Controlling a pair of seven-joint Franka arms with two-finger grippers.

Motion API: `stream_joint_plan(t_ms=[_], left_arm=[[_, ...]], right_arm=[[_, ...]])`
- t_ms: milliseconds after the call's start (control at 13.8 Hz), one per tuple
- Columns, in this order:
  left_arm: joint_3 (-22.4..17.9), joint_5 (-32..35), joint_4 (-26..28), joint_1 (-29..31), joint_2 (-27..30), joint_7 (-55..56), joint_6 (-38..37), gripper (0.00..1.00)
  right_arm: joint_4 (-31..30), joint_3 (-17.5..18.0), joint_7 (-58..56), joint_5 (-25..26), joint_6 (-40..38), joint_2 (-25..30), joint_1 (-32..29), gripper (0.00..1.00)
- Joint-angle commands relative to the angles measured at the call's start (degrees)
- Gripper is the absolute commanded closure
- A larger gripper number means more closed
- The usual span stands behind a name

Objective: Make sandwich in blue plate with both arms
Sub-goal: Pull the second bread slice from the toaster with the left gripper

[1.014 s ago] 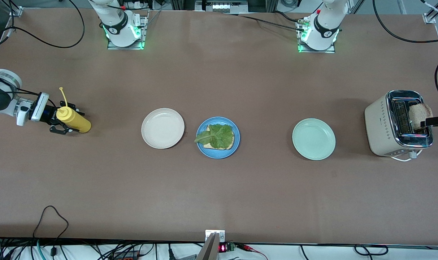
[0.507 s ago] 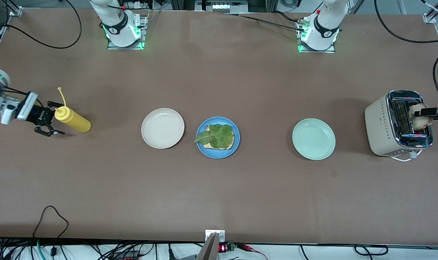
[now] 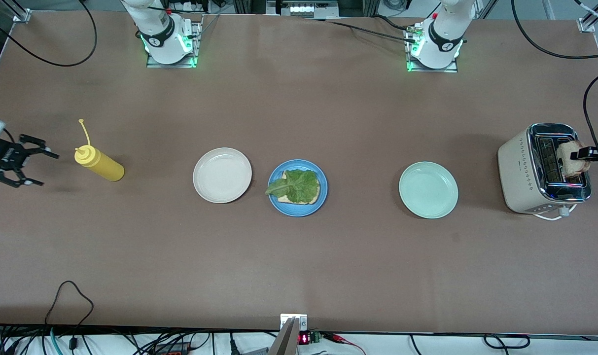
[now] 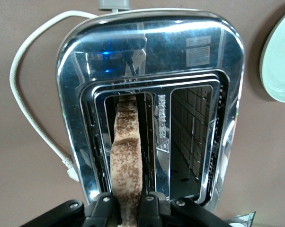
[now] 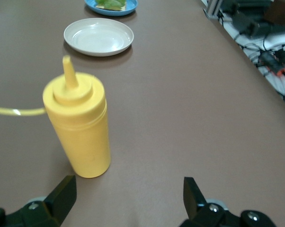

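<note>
Pinching toast (image 4: 127,156) in toaster (image 3: 525,167) at 3 o'clock, left gripper (image 4: 128,208) risks snagging slot; right gripper (image 3: 25,159) spread wide, backing away from the yellow bottle.

A yellow squeeze bottle (image 3: 100,163) is seen standing at the right arm's end of the table. A cream-white plate (image 3: 222,175) and a pale mint-green plate (image 3: 428,190) are placed between it and the toaster (image 3: 543,170), whose white cord (image 4: 34,119) is seen curving beside it.
</note>
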State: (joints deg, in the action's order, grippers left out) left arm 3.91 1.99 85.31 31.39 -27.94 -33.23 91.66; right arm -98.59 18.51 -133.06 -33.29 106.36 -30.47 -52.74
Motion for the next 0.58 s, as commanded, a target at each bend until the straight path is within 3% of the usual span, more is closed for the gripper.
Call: stream_joint_plan(t_ms=[0,145,290,362,507], left_arm=[[1.1,-0.15,-2.41,0.61,5.43,-3.94,-5.16,1.0],[1.71,-0.67,-8.63,0.26,6.76,-3.95,-13.04,1.0],[5.03,-0.33,-16.36,-0.79,6.76,-3.69,-21.4,0.99],[7.23,-0.67,-18.05,-0.97,6.76,-3.25,-25.09,0.99],[13.98,-3.2,-16.5,-0.8,6.59,-1.59,-29.16,0.99]], right_arm=[[1.03,0.12,12.86,3.14,-3.69,5.13,2.01,0.0],[1.82,-1.28,24.19,5.51,-6.94,9.62,5.96,0.0],[2.87,-5.57,34.04,7.18,-8.71,14.01,13.75,0.0],[3.4,-8.81,39.66,8.67,-8.71,16.29,19.54,0.0],[3.58,-14.01,53.7,11.48,-8.71,20.34,31.06,0.0]])
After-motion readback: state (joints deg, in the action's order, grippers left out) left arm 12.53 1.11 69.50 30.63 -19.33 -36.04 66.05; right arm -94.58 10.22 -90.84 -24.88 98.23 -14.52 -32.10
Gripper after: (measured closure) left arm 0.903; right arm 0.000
